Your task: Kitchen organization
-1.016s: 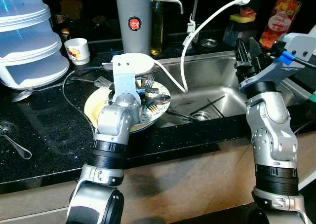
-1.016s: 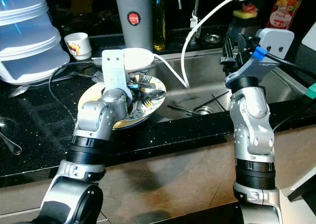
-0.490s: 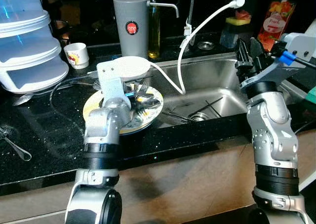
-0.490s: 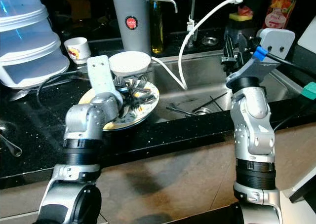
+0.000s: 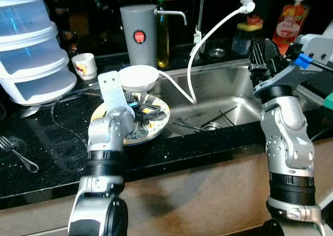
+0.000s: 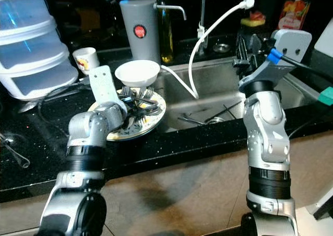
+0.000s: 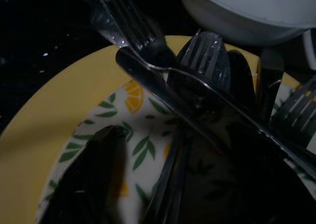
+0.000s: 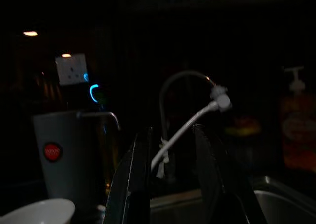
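Cutlery (image 7: 207, 86) heaped on the plate (image 5: 156, 128) looks thin, stiff and slippery, best pinched mid-handle by the left pincer (image 7: 163, 194), fingers apart.

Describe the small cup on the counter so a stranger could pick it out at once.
Start at the stacked translucent food containers at the counter's far left. Just beside them, toward the tall grey canister, stands the small cup. It is white with a red and yellow print, unlike the plain white bowl nearby.
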`<state>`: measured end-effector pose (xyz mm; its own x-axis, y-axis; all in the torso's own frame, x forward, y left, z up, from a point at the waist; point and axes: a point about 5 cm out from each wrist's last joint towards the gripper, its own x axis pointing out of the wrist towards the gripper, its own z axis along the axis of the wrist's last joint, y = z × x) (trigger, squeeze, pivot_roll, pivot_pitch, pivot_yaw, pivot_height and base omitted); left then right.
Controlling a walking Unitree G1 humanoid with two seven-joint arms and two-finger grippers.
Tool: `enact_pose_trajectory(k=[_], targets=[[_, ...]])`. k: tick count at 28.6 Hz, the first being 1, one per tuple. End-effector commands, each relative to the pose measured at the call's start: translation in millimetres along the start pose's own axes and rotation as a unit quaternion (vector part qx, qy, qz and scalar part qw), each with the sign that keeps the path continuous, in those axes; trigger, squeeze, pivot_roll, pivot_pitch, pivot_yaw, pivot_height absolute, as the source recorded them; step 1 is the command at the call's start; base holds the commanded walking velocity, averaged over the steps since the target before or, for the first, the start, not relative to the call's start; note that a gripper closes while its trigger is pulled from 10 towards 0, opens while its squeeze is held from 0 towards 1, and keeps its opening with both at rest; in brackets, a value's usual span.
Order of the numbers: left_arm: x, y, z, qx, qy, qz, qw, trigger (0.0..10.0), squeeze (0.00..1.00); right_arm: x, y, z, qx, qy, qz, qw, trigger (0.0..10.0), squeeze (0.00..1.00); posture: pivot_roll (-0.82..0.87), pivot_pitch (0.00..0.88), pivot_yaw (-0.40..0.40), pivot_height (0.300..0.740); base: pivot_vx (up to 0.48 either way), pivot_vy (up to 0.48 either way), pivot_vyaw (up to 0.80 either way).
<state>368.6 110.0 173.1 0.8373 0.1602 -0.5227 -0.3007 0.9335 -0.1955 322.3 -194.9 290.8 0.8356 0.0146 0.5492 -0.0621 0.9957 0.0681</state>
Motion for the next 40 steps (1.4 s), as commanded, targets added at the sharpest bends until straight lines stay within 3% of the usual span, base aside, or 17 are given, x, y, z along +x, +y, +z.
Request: enact_pose_trajectory(k=[1,2,3,12,15,17,18,21,25,26,29,36,37,38,40], targets=[[19.5,23.0,-72,0.047,0.146,0.046,0.987,3.7,0.0,1.3,4.0,0,0.004,-0.004,0.005,1.0,10.0,0.0,0.01,0.0,0.053,0.74,0.0,0.0,0.0],[21.7,24.5,-70,0.061,0.133,0.049,0.988,0.4,0.0,1.3,3.8,1,0.004,-0.004,0.005,1.0,10.0,0.0,0.01,0.0,0.053,0.74,0.0,0.0,0.0],[23.2,26.8,-70,0.067,0.131,0.053,0.988,0.0,0.0,1.5,3.2,1,0.003,-0.005,0.004,1.0,10.0,0.0,0.01,0.0,0.053,0.74,0.0,0.0,0.0],[28.2,31.8,-65,0.086,0.094,0.067,0.99,0.0,0.0,0.9,1.6,2,0.001,-0.005,0.003,1.0,10.0,0.0,0.01,0.0,0.046,0.74,0.0,0.0,0.0],[28.2,25.7,-44,0.074,0.044,0.054,0.995,0.0,0.0,0.9,1.2,2,0.001,-0.004,0.003,1.0,10.0,0.0,0.01,0.0,0.043,0.74,0.0,0.0,0.0],[23.2,11.7,-11,0.032,-0.02,0.004,0.999,0.0,0.0,1.4,1.1,2,0.001,-0.004,0.002,1.0,10.0,0.0,0.01,0.0,0.04,0.74,0.0,0.0,0.0],[22.3,10.0,-7,0.033,-0.03,-0.001,0.999,0.0,0.0,1.4,1.1,2,0.0,-0.004,0.002,1.0,10.0,0.0,0.01,0.0,0.04,0.74,0.0,0.0,0.0],[9.7,3.6,31,0.051,-0.121,-0.012,0.991,0.0,0.0,1.9,1.5,2,0.001,-0.004,0.003,1.0,10.0,0.0,0.01,0.0,0.04,0.74,0.0,0.0,0.0],[-0.6,-1.6,50,0.06,-0.167,-0.021,0.984,0.0,0.0,2.0,1.0,2,0.0,-0.004,0.002,1.0,10.0,0.0,0.01,0.0,0.04,0.74,0.0,0.0,0.0],[-5.1,-4.2,56,0.064,-0.185,-0.024,0.98,10.0,0.0,2.0,0.6,2,0.0,-0.004,0.002,1.0,10.0,0.0,0.01,0.0,0.04,0.74,0.0,0.0,0.0],[-18.0,-13.0,69,0.075,-0.225,-0.039,0.971,10.0,0.0,2.0,-0.1,2,-0.001,-0.004,0.001,1.0,10.0,0.0,0.01,0.0,0.04,0.74,0.0,0.0,0.0],[-30.4,-22.1,81,0.093,-0.277,-0.05,0.955,10.0,0.0,2.5,-0.5,3,-0.001,-0.004,0.001,1.0,10.0,0.0,0.01,0.0,0.04,0.74,0.0,0.0,0.0],[-31.8,-23.9,82,0.094,-0.279,-0.056,0.954,10.0,0.12,2.7,-0.6,3,-0.002,-0.004,0.002,1.0,10.0,0.0,0.01,0.0,0.04,0.74,0.0,0.0,0.0],[-32.8,-25.6,83,0.095,-0.278,-0.064,0.954,10.0,0.97,3.0,-0.7,3,-0.002,-0.005,0.002,1.0,10.0,0.0,0.01,0.0,0.03,0.74,0.0,0.0,0.0],[-33.4,-27.5,83,0.093,-0.27,-0.075,0.955,10.0,1.0,3.4,-0.8,3,-0.002,-0.005,0.002,1.0,10.0,0.0,0.01,0.0,0.03,0.74,0.0,0.0,0.0]])
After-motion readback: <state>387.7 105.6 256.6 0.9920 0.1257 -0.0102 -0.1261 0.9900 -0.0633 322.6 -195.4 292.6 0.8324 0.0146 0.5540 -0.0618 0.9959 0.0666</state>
